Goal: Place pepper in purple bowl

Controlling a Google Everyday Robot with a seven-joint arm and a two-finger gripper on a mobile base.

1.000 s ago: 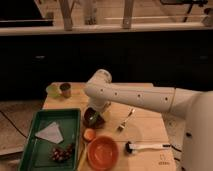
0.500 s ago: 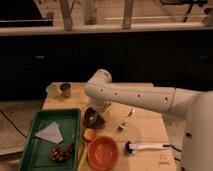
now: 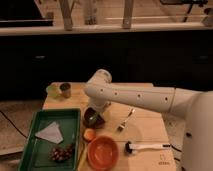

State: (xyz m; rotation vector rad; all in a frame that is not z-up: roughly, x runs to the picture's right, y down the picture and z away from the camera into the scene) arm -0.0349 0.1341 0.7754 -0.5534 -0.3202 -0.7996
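Observation:
The small dark purple bowl (image 3: 91, 120) sits on the wooden table just right of the green tray. My gripper (image 3: 95, 111) hangs from the white arm straight down over the bowl, at or just inside its rim. A dim greenish patch, likely the pepper (image 3: 93, 117), shows in the bowl right under the gripper. I cannot tell whether the gripper holds it or whether it lies in the bowl.
A small round orange piece (image 3: 89, 134) and the larger orange bowl (image 3: 103, 151) lie in front of the purple bowl. The green tray (image 3: 35, 150) holds a white napkin (image 3: 50, 132) and grapes (image 3: 61, 153). A fork (image 3: 125, 120), a white-handled tool (image 3: 147, 146), a can (image 3: 65, 90) and a green item (image 3: 52, 90) are also on the table.

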